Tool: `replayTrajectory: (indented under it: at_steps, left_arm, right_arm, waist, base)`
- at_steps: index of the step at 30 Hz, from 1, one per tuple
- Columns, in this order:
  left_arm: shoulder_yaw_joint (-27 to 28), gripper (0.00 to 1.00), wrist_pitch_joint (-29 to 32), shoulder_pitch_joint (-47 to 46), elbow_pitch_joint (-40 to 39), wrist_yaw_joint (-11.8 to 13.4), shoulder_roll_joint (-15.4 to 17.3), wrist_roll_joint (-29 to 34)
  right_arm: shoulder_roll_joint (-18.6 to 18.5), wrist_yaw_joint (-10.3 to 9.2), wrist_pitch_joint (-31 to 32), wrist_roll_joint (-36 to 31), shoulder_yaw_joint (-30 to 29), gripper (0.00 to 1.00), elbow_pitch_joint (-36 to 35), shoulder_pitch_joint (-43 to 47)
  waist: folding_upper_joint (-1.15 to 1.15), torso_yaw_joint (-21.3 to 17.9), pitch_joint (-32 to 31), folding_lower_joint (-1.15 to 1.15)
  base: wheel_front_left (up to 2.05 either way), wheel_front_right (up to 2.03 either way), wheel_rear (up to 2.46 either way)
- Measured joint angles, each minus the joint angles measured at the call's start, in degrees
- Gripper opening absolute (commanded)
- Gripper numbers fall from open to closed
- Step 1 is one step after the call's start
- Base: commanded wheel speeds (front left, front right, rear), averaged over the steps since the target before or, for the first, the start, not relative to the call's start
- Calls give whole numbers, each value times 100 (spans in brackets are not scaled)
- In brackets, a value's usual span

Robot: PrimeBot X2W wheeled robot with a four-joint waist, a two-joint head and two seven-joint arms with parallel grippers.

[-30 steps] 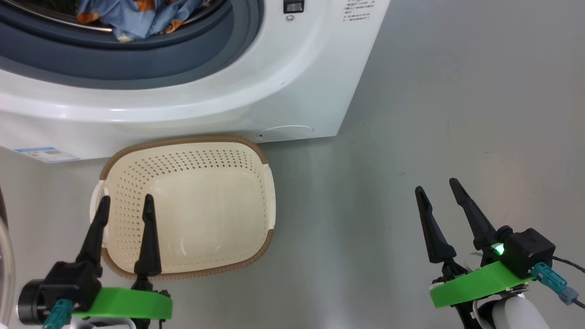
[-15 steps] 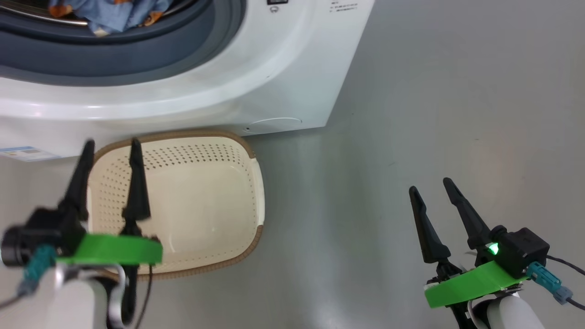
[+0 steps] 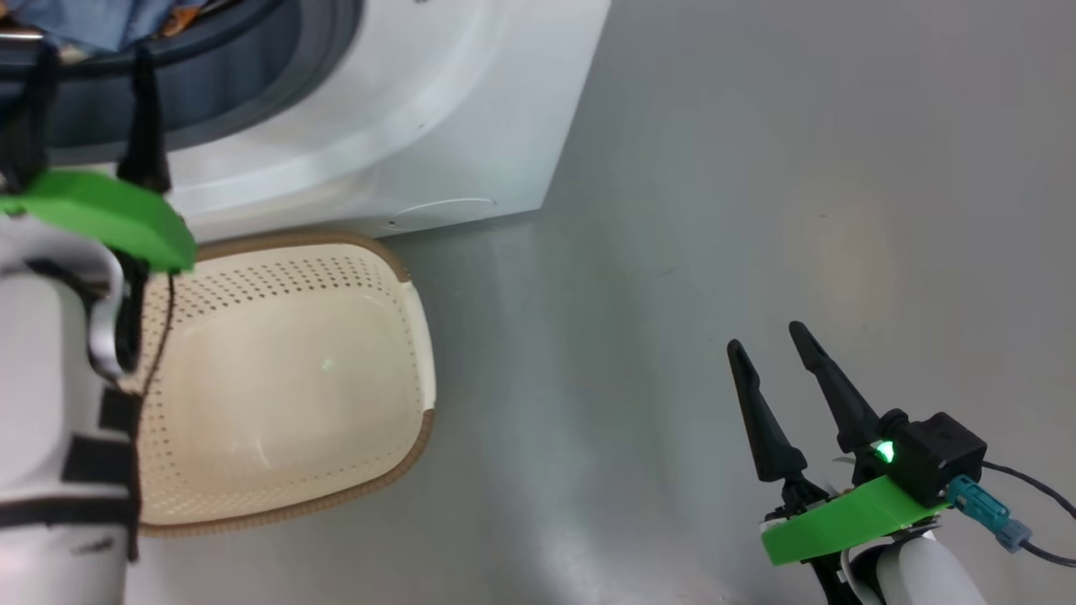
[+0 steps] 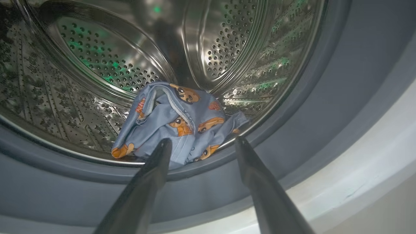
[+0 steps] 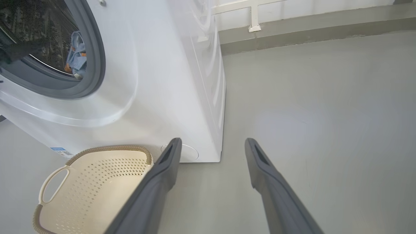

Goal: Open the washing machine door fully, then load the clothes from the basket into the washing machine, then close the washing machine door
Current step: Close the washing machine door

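The washing machine (image 3: 403, 109) stands at the upper left with its mouth open; its door is out of view. The clothes (image 4: 175, 120), light-blue fabric with orange bears, lie bunched at the front of the steel drum (image 4: 97, 65), just behind the grey rubber ring (image 4: 308, 123). My left gripper (image 4: 203, 139) is open and points at the clothes from just outside the ring, its fingers empty. In the head view the left gripper (image 3: 92, 49) is raised before the opening. The basket (image 3: 416, 336) sits on the floor below the machine with nothing in it. My right gripper (image 3: 767, 336) hangs open and empty over the floor.
Grey floor (image 3: 714, 168) stretches to the right of the machine. The right wrist view has the basket (image 5: 110, 148), the machine's side (image 5: 208, 81), a round cover (image 5: 188, 152) low on its front, and a wall base with white framing (image 5: 253, 19) behind.
My left arm has moved forward from above the basket to the drum opening. The head camera has shifted, sliding the machine and basket leftward. The right gripper has stayed open and barely moved.
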Motion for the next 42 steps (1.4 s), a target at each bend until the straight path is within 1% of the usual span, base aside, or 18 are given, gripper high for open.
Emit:
replayTrajectory:
  at_steps: [7, 12, 16, 19, 28, 35, 39, 40, 41, 42]
  left_arm:
    - [-22, 100, 15, -1094, 1435, 16, 303, 196]
    - [-151, 100, 44, -1632, 2341, 140, 469, 420]
    - [-280, 100, 42, -1990, 2907, 249, 680, 636]
    - [-394, 100, 43, -2258, 3238, 274, 797, 773]
    - [-647, 100, 5, -2718, 4029, 274, 975, 962]
    - [-868, 100, 11, -3074, 4359, 366, 1246, 1160]
    - [-1077, 100, 73, -3260, 4496, 364, 1285, 1317]
    - [-1132, 84, 120, -3310, 4515, 355, 1296, 1373]
    - [-1158, 49, 151, -3366, 4542, 305, 1303, 1397]
    - [-1181, 43, 170, -3396, 4564, 287, 1317, 1401]
  right_arm:
    - [-2, 0, 0, 0, 155, 100, 37, -10]
    - [-4, 0, 0, 0, 258, 100, 42, -10]
    - [-4, 0, 0, 0, 367, 100, 55, -9]
    - [-4, 0, 0, 1, 370, 100, 54, -7]
    - [32, 0, 0, 1, 399, 100, 23, 59]
    - [44, 0, 0, 1, 458, 100, -16, 58]
    - [49, 0, 0, 1, 474, 100, -33, 57]
    - [54, 0, 0, 1, 474, 100, -35, 57]
    - [57, 0, 0, 1, 475, 100, -35, 57]
    - [63, 0, 0, 1, 475, 100, -35, 57]
  waist:
    - [0, -280, 114, 0]
    - [0, -448, 206, 0]
    - [0, -593, 266, 0]
    - [0, -694, 315, 0]
    - [0, -880, 541, 0]
    - [0, -937, 699, 0]
    - [0, -967, 785, 0]
    - [0, -972, 801, 0]
    - [0, -978, 818, 0]
    - [0, -985, 832, 0]
  base:
    - [0, 0, 0]
    - [0, 0, 0]
    - [0, 0, 0]
    - [0, 0, 0]
    - [0, 0, 0]
    - [0, 0, 0]
    - [0, 0, 0]
    - [0, 0, 0]
    - [0, 0, 0]
    - [0, 0, 0]
